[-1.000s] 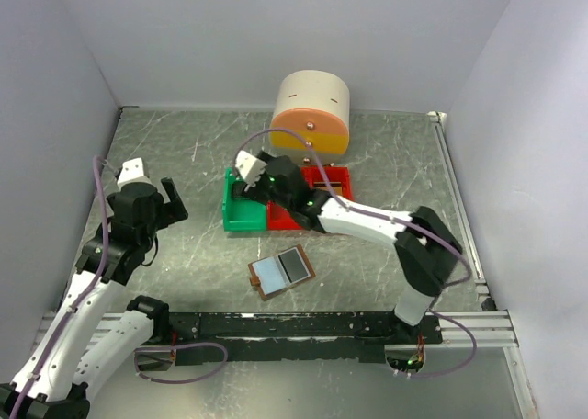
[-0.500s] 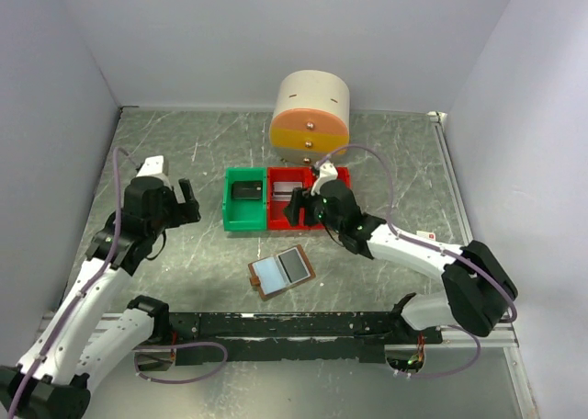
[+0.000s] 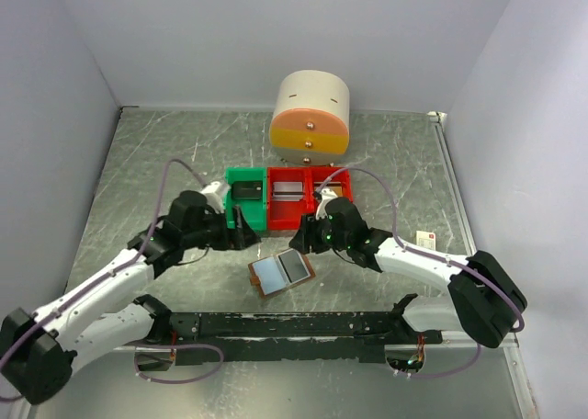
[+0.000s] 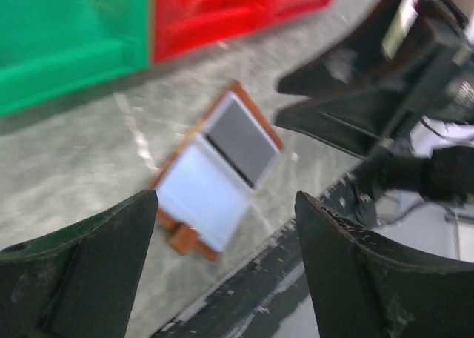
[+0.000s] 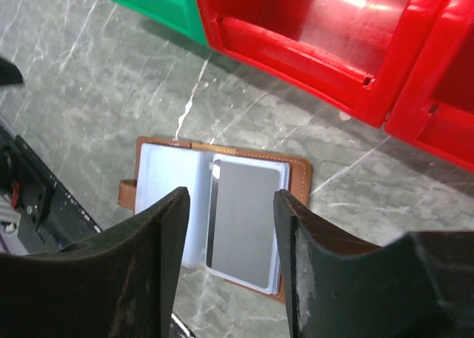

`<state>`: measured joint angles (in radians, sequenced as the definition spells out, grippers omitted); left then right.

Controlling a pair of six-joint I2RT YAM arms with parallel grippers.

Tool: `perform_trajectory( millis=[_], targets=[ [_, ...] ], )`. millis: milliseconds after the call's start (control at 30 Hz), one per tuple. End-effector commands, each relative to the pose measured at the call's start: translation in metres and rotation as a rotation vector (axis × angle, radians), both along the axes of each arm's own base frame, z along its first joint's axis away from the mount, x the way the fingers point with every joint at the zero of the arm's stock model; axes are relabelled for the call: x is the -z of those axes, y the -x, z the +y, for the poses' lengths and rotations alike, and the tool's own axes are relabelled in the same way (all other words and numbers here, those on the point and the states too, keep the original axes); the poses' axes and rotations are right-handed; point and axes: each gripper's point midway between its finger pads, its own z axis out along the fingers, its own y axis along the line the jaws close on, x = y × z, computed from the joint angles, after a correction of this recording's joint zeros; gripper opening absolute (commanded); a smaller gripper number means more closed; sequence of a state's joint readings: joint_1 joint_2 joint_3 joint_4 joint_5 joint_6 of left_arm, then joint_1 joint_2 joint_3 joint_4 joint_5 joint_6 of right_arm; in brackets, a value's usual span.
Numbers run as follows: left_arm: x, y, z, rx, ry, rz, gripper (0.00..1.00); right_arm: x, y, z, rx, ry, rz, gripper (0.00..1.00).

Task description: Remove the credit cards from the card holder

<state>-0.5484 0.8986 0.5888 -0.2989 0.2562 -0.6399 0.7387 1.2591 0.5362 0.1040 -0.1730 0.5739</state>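
Moved since earlier: left gripper (image 3: 242, 230) and right gripper (image 3: 309, 241) are brought in on either side of the card holder (image 3: 281, 273), jaws of both parted, nothing held. Holder is laid open on the table (image 3: 165, 162), before the red bin (image 3: 287, 221); grey credit card (image 3: 294, 266) is seated in its right panel.

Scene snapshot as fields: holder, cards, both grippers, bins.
card holder: open flat on table, in front of the bins
grey card: in holder, on the half nearer the bins
left gripper: jaws open, empty, pointed at holder
right gripper: jaws open, empty, over grey card
bins: green bin, red bins
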Motion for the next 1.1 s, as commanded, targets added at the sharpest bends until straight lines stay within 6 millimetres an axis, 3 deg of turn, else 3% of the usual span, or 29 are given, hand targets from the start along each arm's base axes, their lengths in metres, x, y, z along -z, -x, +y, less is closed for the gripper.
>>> perform_trajectory(
  millis=[0, 267, 533, 700, 1067],
  targets=[
    [-0.016, 0.012, -0.055, 0.082, 0.106, -0.002, 0.82, 0.003, 0.012, 0.002, -0.088, -0.002, 0.027, 0.47],
    [0.023, 0.036, -0.096, 0.105, 0.085, 0.104, 0.74, 0.021, 0.024, -0.002, -0.144, -0.014, 0.083, 0.36],
    [0.055, 0.052, -0.129, 0.13, 0.033, 0.186, 0.62, 0.03, 0.031, -0.008, -0.176, -0.041, 0.116, 0.35],
    [0.074, 0.051, -0.127, 0.077, 0.007, 0.205, 0.58, 0.032, 0.031, -0.008, -0.168, -0.082, 0.14, 0.34],
    [0.1, 0.048, -0.109, -0.011, -0.057, 0.226, 0.52, 0.066, 0.035, -0.015, -0.158, -0.008, 0.235, 0.29]
  ],
)
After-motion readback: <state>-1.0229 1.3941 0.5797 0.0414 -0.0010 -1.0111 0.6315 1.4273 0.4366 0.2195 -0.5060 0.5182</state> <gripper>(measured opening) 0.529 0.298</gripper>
